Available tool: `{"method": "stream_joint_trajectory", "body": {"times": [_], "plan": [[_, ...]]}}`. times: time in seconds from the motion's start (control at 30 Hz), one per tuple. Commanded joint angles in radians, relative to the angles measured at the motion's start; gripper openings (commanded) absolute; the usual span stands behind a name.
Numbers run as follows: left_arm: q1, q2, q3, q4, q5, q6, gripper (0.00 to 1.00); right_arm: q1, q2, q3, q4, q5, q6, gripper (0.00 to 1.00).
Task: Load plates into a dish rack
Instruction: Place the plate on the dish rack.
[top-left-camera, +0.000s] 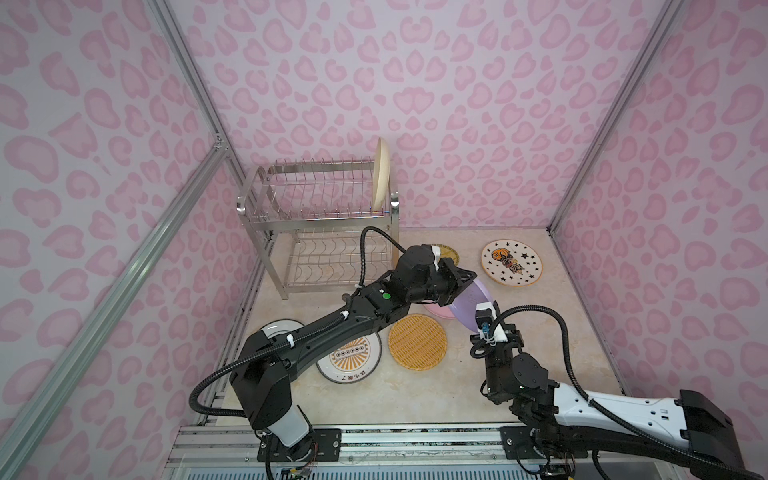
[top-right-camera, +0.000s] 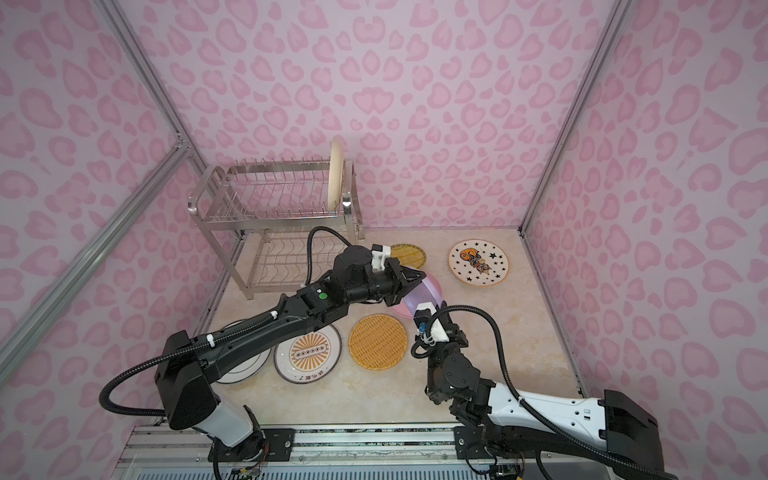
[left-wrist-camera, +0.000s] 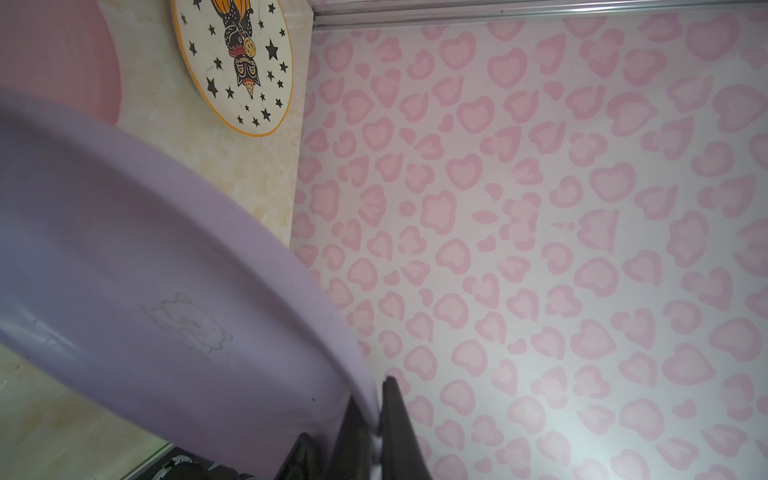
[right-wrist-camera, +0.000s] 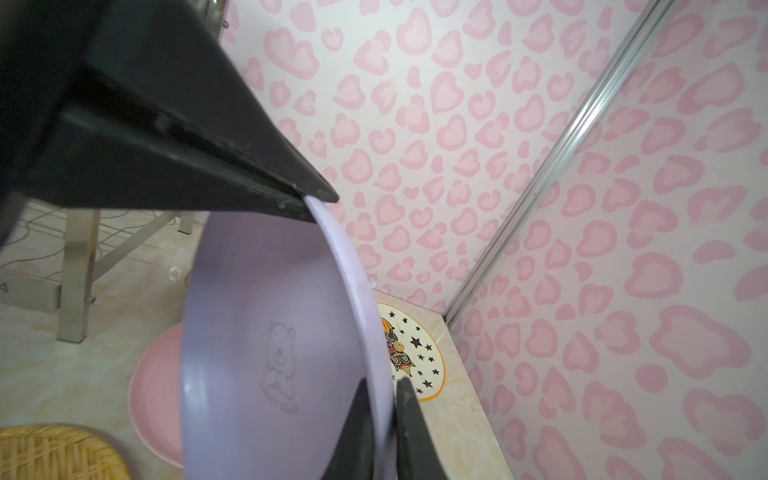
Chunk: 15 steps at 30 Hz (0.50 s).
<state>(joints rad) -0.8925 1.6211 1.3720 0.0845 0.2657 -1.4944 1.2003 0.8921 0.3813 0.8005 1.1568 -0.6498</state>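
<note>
Pink heart-spotted wallpaper walls (top-left-camera: 457, 83) stand all around beyond the fingers (right-wrist-camera: 409, 432), with silver aluminium frame rails (top-left-camera: 609, 124) in the corners. Under the fingers lies a cream marble-look tabletop (top-left-camera: 436, 395), evenly lit.

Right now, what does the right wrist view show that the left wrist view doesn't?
Right wrist only: a dish rack leg, the yellow woven plate, and the right end effector astride the rim of the lilac plate. Left wrist only: nothing I can identify as new. Both: the lilac plate pinched at its rim by the left end effector, the pink plate and the star plate lying on the table.
</note>
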Motion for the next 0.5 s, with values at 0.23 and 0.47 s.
{"method": "stream_joint_trajectory", "body": {"times": [0.23, 0.47], "plan": [[0.001, 0.009, 0.005, 0.044, -0.093, 0.159, 0.03, 0.024, -0.276, 0.161, -0.738, -0.117, 0.449, 1.0], [-0.006, -0.026, -0.018, 0.06, -0.097, 0.262, 0.03, -0.018, -0.353, 0.303, -1.108, -0.148, 0.685, 1.0]]}}
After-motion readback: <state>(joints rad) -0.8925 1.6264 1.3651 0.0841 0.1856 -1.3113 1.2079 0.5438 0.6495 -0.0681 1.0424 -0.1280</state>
